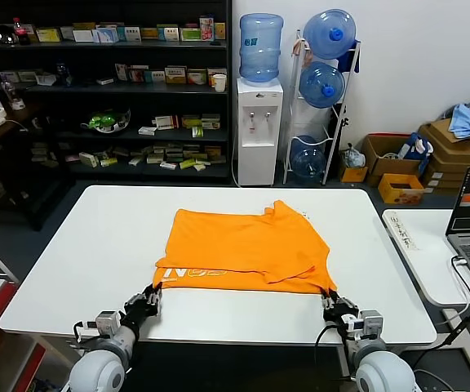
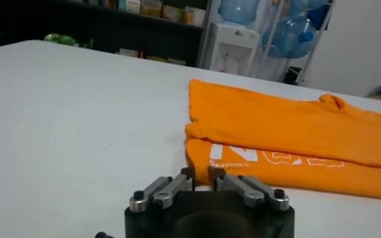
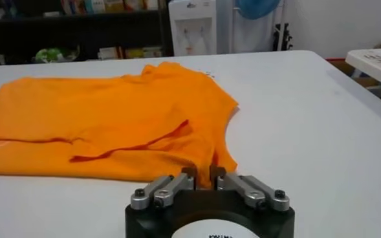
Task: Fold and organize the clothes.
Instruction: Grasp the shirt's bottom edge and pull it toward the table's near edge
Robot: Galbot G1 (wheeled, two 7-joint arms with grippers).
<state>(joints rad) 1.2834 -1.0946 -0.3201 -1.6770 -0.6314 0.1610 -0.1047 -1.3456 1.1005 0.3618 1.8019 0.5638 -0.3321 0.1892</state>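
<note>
At the near left corner of the T-shirt (image 1: 247, 249) our left gripper (image 1: 152, 296) is nearly closed; it pinches the cloth. The T-shirt lies in the middle of the table (image 1: 96, 245), folded once, so more folds remain. At its near right corner our right gripper (image 1: 330, 299) is closed on the hem. The neck label is not visible.

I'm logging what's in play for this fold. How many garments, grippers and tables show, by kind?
Orange T-shirt, part folded on the white table: 1
Grippers, left gripper and right gripper, each at a near corner of the shirt: 2
Tables, white table and side table: 2
Total: 5
</note>
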